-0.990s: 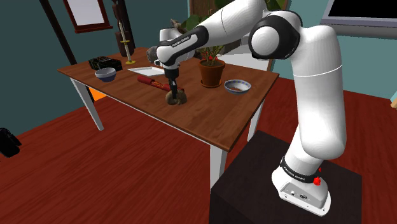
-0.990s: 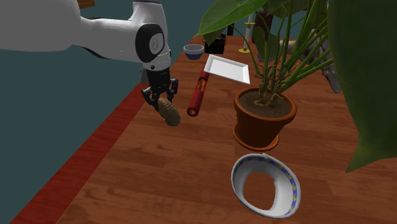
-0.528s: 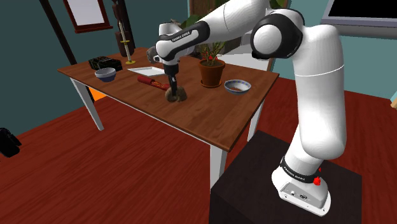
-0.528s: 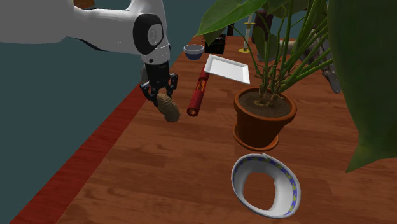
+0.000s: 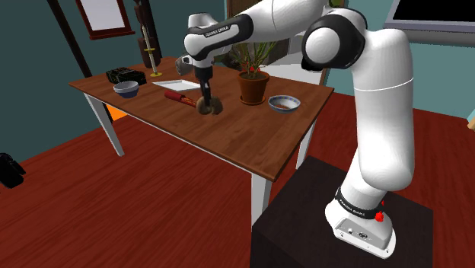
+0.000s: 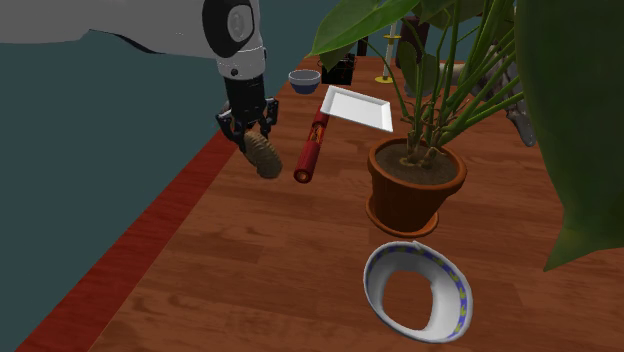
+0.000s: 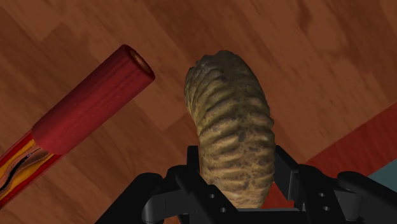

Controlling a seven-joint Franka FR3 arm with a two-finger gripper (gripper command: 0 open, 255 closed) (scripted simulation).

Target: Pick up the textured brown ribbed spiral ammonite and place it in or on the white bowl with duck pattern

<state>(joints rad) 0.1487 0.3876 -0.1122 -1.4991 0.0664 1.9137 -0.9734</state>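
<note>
My tool [image 7: 234, 181] pinches one end of the ammonite [image 7: 232, 130], a tan-brown, coarsely ribbed, gritty curl hanging just above the wood-grained counter [image 6: 250, 285], toward one long edge. A red cylinder [image 7: 89, 113] lies beside it, and the smooth white bowl [image 6: 443, 277] sits well apart.

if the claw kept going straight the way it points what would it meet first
Likely the brown wooden tabletop: the black claw points down, and its clasped ribbed brown ammonite would touch first. The red cylinder lies beside that line.
</note>
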